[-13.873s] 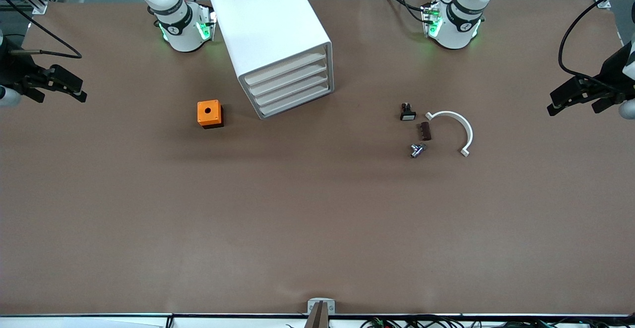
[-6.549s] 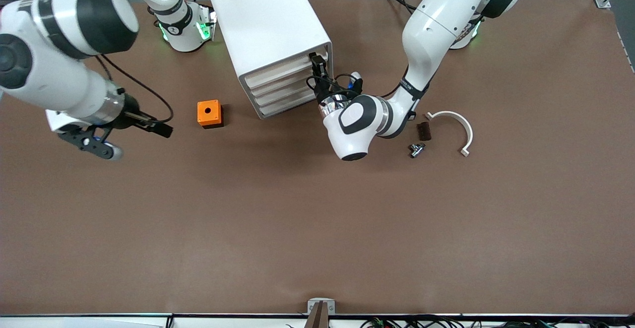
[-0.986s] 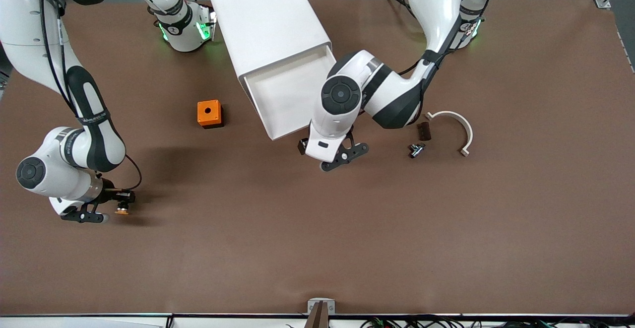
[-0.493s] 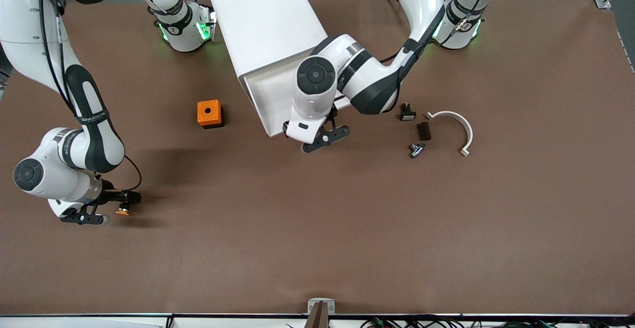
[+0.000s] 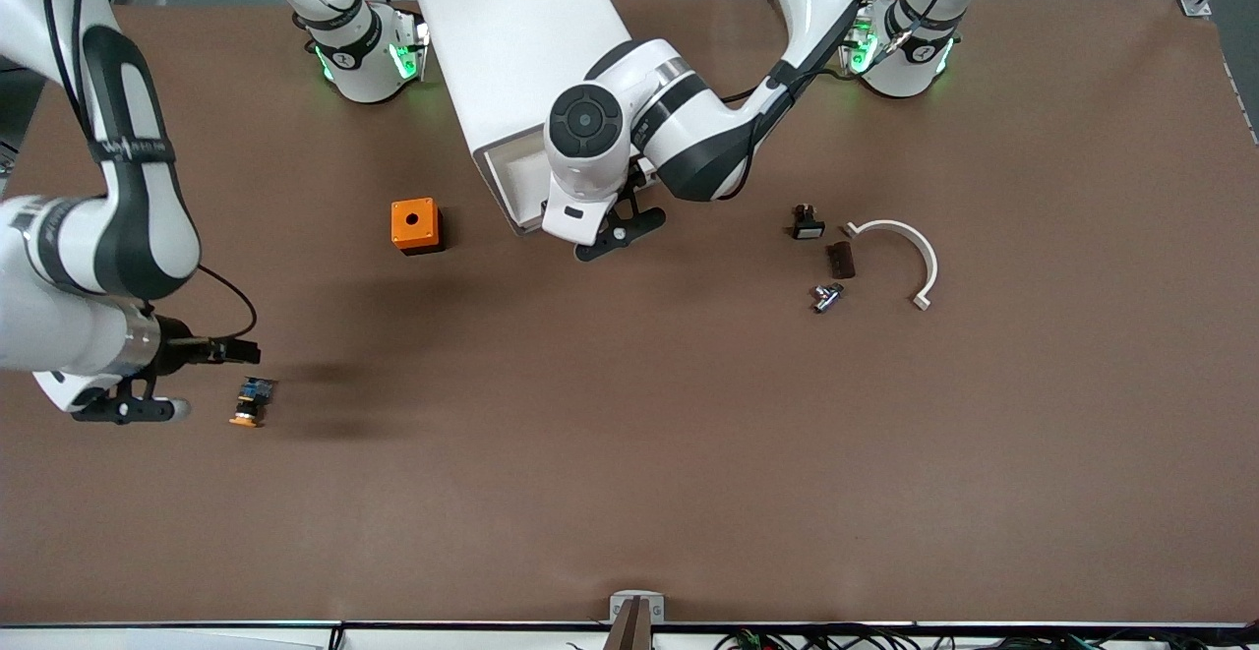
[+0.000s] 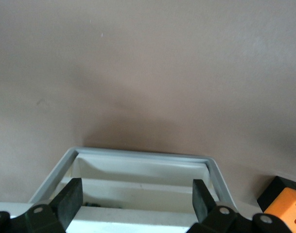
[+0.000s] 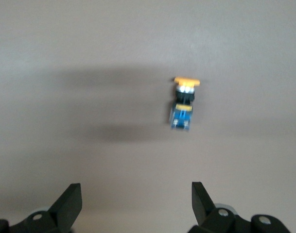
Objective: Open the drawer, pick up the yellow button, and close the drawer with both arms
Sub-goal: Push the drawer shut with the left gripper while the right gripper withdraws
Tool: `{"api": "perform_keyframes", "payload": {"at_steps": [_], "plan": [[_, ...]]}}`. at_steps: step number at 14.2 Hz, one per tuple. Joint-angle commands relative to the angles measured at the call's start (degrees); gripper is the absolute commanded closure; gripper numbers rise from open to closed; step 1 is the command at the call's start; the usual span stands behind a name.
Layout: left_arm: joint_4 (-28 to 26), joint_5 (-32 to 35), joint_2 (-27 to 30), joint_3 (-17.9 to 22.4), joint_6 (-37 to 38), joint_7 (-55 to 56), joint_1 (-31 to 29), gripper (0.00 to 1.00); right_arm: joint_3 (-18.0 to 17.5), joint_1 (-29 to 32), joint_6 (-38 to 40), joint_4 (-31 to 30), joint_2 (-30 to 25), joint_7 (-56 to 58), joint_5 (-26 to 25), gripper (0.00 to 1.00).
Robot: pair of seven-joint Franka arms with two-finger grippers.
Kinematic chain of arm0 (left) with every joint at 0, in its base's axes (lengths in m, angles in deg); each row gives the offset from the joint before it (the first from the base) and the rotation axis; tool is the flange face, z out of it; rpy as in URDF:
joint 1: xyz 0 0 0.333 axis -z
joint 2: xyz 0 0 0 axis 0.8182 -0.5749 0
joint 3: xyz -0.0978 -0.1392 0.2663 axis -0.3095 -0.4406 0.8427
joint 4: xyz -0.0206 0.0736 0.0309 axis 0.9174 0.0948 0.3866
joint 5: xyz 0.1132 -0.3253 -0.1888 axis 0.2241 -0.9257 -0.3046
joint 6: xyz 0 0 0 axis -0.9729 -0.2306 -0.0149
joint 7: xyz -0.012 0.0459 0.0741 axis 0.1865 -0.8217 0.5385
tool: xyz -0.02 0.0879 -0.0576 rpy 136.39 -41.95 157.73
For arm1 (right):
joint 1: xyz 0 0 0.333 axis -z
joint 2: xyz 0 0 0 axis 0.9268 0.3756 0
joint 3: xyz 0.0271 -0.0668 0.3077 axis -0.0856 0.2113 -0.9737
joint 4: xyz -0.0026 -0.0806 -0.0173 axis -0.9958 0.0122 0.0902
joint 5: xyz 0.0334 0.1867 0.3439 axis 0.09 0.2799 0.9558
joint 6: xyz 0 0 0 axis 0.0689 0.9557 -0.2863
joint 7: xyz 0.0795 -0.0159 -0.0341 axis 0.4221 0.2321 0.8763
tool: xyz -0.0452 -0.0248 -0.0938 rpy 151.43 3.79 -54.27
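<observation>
The button [image 5: 250, 404] lies on the counter [image 5: 629, 453] toward the right arm's end, nearer the front camera than the orange box [image 5: 416, 225]. The right pincer [image 5: 157, 380] hangs just beside it, spread wide and empty. The left pincer [image 5: 612, 227] stands wide at the front of the nearly shut top drawer [image 5: 511, 183] of the white cabinet [image 5: 521, 50]. To finish well, it should push squarely against the drawer front, along its slide, so the cabinet does not twist.
</observation>
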Motion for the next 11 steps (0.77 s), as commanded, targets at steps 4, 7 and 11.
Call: {"api": "perform_keyframes", "payload": {"at_steps": [4,7,11], "plan": [[-1.58,-6.41,1.24,-0.62,0.98,3.78,0.42,0.01,-0.02,-2.83,10.18,-1.79,-13.17,-3.50,0.83,0.00],[-1.58,-10.36,0.80,-0.62,0.89,4.31,0.85,0.01,-0.01,-3.45,11.85,-0.82,-15.99,-3.42,0.56,0.00],[-2.55,-13.62,0.36,-0.62,0.89,4.40,1.21,0.01,0.16,-3.10,16.51,6.81,-15.30,-3.42,0.21,0.00]]}}
